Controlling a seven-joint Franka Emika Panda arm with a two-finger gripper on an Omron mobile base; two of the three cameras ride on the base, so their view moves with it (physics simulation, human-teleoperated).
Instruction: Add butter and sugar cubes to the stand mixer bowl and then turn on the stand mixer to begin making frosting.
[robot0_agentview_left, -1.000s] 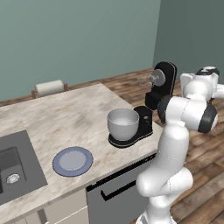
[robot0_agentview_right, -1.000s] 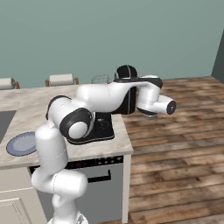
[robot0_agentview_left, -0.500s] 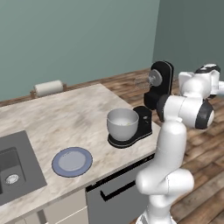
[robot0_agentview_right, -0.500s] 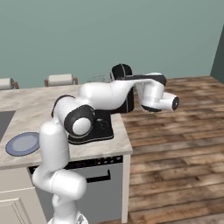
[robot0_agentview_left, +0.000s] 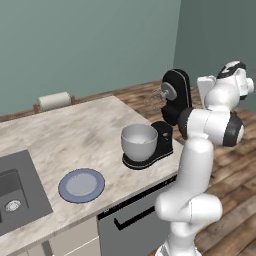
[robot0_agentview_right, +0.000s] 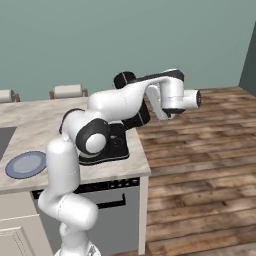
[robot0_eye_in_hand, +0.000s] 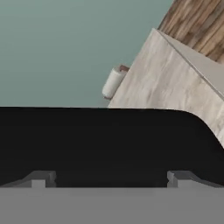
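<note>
At the right end of the desk (robot0_agentview_left: 75, 135) stands the stand mixer (robot0_agentview_left: 172, 102) — glossy black, head tilted back, its wire whisk (robot0_agentview_left: 156, 97) lifted clear of the stand mixer bowl (robot0_agentview_left: 139, 141) that sits on the flat base. The arm reaches round behind the machine from the right, and the gripper (robot0_eye_in_hand: 111, 178) pushes against the mixer's tilted head, swinging it down, with its jaws spread wide and nothing between them; in the hand view the two finger tips (robot0_eye_in_hand: 40, 178) stand far apart against that dark shell. Something pale yellowish seems to lie inside the bowl, but I cannot tell from here whether it is the butter or the sugar. The blue-grey plate (robot0_agentview_left: 81, 184) to the left of the mixer lies bare, so I judge the ingredients are already in and only lowering the head and switching on remain.

The mixer looks heavy and rigid — it should not slide under a light push — yet its shell is smooth and rounded, so a finger tip could skid off. There is nothing to grasp here; I would press or nudge the control with one finger tip rather than squeeze. Where the switch sits I cannot make out. The tilted head is hinged, so pushing high swings it down; the bowl is thin, light metal, best left alone.
</note>
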